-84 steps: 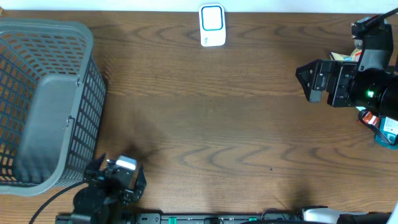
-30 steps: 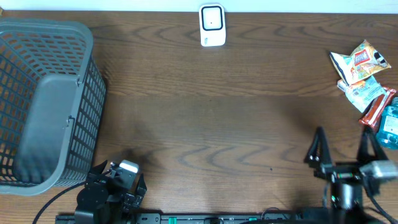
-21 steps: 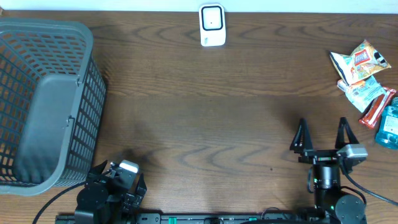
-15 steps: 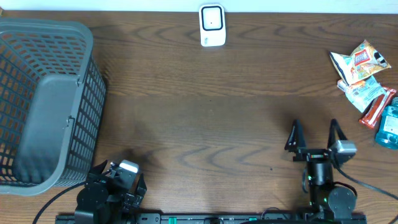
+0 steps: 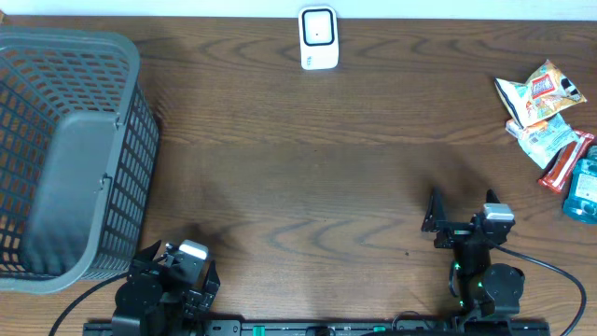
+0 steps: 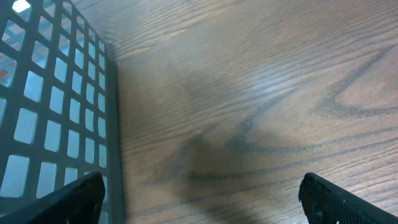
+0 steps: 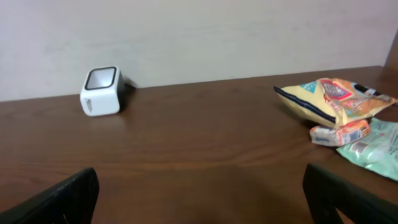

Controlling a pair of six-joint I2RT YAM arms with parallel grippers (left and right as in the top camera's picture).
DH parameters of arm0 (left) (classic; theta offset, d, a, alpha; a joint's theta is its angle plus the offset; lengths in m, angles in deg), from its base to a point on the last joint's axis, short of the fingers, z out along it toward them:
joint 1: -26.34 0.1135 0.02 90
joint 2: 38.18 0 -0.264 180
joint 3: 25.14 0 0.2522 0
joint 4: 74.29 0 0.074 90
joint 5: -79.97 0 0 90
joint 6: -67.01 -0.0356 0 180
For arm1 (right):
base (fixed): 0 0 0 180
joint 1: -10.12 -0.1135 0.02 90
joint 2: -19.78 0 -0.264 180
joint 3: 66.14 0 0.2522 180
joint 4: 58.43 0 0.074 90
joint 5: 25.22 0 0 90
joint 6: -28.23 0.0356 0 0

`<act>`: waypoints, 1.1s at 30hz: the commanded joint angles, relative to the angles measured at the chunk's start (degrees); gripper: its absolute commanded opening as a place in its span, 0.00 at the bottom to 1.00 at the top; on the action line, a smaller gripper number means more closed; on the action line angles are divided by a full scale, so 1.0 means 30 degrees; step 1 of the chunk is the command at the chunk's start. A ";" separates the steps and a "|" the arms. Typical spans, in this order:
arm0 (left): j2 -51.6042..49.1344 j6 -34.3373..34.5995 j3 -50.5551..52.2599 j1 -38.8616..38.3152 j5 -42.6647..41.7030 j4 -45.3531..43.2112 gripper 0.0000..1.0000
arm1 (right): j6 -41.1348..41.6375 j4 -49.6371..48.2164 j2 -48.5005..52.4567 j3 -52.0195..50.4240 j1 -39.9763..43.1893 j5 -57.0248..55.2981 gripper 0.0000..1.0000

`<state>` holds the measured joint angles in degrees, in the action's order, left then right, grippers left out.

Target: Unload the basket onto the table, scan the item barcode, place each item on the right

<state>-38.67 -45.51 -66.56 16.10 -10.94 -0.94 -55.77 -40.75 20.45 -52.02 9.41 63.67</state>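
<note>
The white barcode scanner [image 5: 317, 38] stands at the table's far edge; the right wrist view has the scanner [image 7: 101, 91] at far left by the wall. The items lie in a heap at the right edge: a yellow snack bag [image 5: 539, 91], a pale green packet [image 5: 547, 140], a red bar [image 5: 566, 161] and a blue pack [image 5: 584, 187]. No barcode shows. My right gripper [image 5: 462, 203] is open and empty near the front edge, well short of the heap. My left gripper [image 5: 177, 264] is open and empty at front left.
A large grey mesh basket [image 5: 70, 149] fills the left side, and its wall [image 6: 50, 112] stands close beside my left fingers [image 6: 78, 198]. In the right wrist view the snack bag [image 7: 333, 99] and a small orange packet [image 7: 341, 132] lie ahead to the right.
The right arm has drawn back from above the heap of items to the front edge and slid leftward, jaws still wide. The left arm has dipped and tilted slightly.
</note>
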 commanded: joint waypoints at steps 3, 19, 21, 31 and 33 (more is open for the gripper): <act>0.0087 -0.0051 -0.0175 -0.0044 0.0095 -0.0015 1.00 | -0.0889 0.0066 -0.0117 -0.0015 0.0175 -0.0240 0.99; 0.0087 -0.0051 -0.0175 -0.0044 0.0095 -0.0015 1.00 | -0.0889 0.0066 -0.0117 -0.0015 0.0175 -0.0240 0.99; 0.0095 -0.0051 -0.0168 -0.0044 0.0095 -0.0015 1.00 | -0.0889 0.0066 -0.0117 -0.0015 0.0175 -0.0233 0.99; 0.0124 0.0401 0.1668 0.1829 -0.5275 -0.3978 1.00 | -0.0889 0.0066 -0.0117 -0.0015 0.0175 -0.0240 0.99; 0.0124 0.0415 0.2565 0.1909 -0.5501 -0.6455 1.00 | -0.0889 0.0066 -0.0117 -0.0015 0.0175 -0.0233 0.99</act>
<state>-38.65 -45.07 -62.30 21.08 -21.19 -14.19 -57.74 -40.77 20.45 -52.02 9.41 63.63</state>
